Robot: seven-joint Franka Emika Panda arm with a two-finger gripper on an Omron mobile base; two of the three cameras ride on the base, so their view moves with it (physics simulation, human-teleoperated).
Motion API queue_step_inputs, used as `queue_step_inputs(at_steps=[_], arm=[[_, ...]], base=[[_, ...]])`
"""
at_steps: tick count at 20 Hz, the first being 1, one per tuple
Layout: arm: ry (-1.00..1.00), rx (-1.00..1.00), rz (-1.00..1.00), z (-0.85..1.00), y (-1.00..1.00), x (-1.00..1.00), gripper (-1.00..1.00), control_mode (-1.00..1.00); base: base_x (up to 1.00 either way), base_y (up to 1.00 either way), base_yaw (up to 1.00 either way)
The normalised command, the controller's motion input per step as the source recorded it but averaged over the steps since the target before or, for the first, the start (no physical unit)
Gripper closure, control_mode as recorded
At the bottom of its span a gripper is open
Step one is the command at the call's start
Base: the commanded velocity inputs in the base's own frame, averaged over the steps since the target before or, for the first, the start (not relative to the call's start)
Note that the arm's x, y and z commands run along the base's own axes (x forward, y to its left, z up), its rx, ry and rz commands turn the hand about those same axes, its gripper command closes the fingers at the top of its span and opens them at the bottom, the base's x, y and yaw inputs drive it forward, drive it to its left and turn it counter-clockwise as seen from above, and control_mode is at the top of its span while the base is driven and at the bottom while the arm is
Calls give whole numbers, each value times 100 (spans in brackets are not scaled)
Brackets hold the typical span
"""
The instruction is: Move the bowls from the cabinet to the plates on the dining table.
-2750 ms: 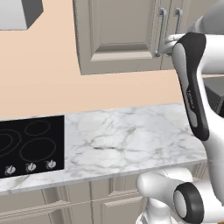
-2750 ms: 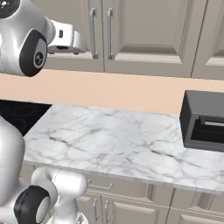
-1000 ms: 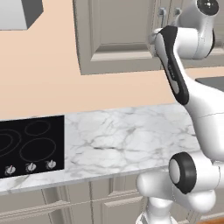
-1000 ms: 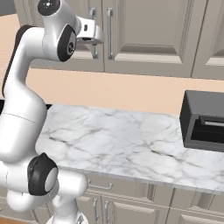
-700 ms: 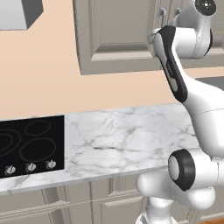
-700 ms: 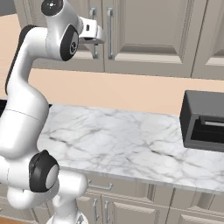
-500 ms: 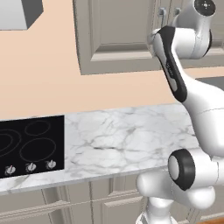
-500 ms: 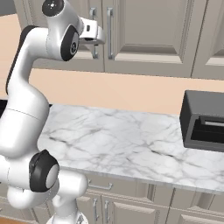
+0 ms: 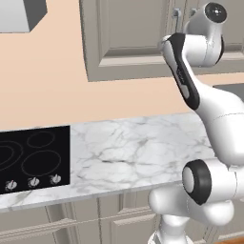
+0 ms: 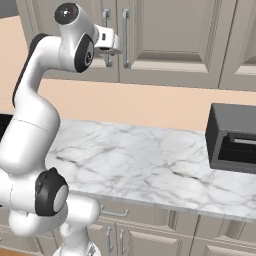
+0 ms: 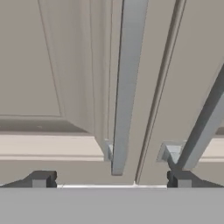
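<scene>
Jaws are standing wide apart, gripping nothing, right in front of the cabinet [image 10: 165, 40], whose doors are sitting shut. One bar handle [image 11: 127, 83] is hanging between them, another handle [image 11: 202, 127] just off to one side. Marble surface [image 10: 150, 160] is lying well below.

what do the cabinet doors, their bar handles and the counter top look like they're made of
cabinet: looks like painted wood, matte grey-beige, with framed panels and no visible grain.
bar handles: probably brushed metal, a silver-grey, evenly shaded bar on small mounts.
counter top: looks like polished marble or a stone imitation, white with grey veins.
All rendered, so these are guesses from looks.
</scene>
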Motion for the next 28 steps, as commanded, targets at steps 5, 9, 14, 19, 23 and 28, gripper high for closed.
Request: queue_step_inputs(at_steps=[5, 9, 14, 19, 23, 28], arm=[[0, 1, 0, -7, 0, 27, -100, -100], [0, 0, 0, -13, -3, 32, -100, -100], [0, 0, 0, -7, -6, 36, -100, -100], [0, 3, 0, 0, -6, 45, -100, -100], [0, 0, 0, 0, 0, 4, -100, -100], [0, 0, 0, 0, 0, 0, 100, -100]], base=[[0, 0, 0], [0, 0, 0], [0, 0, 0], [0, 0, 0], [0, 0, 0], [0, 0, 0]])
